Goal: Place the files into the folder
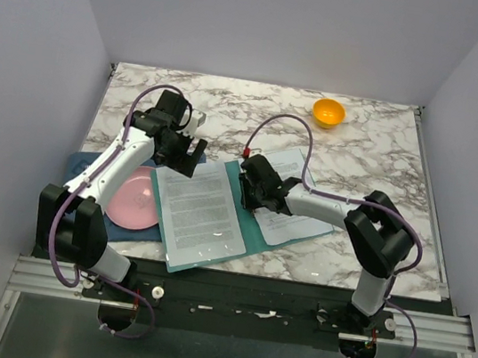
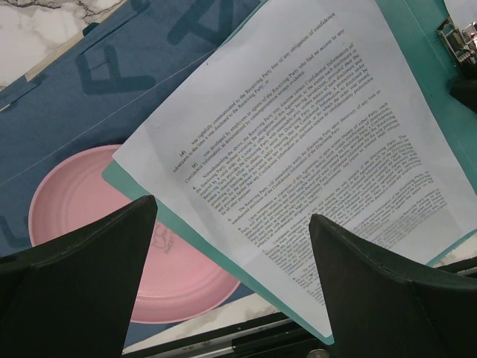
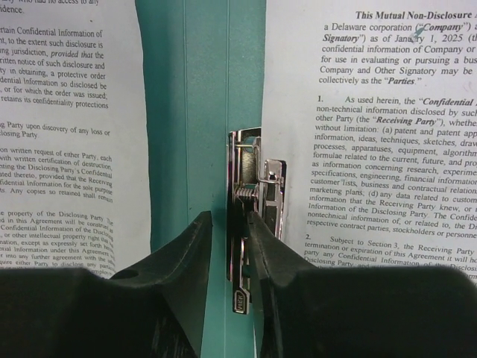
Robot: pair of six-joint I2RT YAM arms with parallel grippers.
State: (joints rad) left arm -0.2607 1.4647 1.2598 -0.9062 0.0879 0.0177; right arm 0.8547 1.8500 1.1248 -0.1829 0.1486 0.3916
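The teal folder (image 1: 247, 230) lies open on the table. One of the files (image 1: 198, 209) rests on its left half, and another sheet (image 1: 293, 207) lies over the right half. My right gripper (image 1: 251, 185) is down at the spine. In the right wrist view its jaws (image 3: 229, 221) stand narrowly apart astride the metal clip (image 3: 257, 179); the clip's lever is against the right finger, and a strip of teal shows beside the left finger. My left gripper (image 2: 232, 212) hangs wide open above the left sheet (image 2: 298, 134), holding nothing.
A pink plate (image 1: 135, 197) sits on a dark blue placemat (image 1: 88, 165), partly under the folder's left edge. An orange bowl (image 1: 328, 112) stands at the back right of the marble table. The black front rail runs just below the folder.
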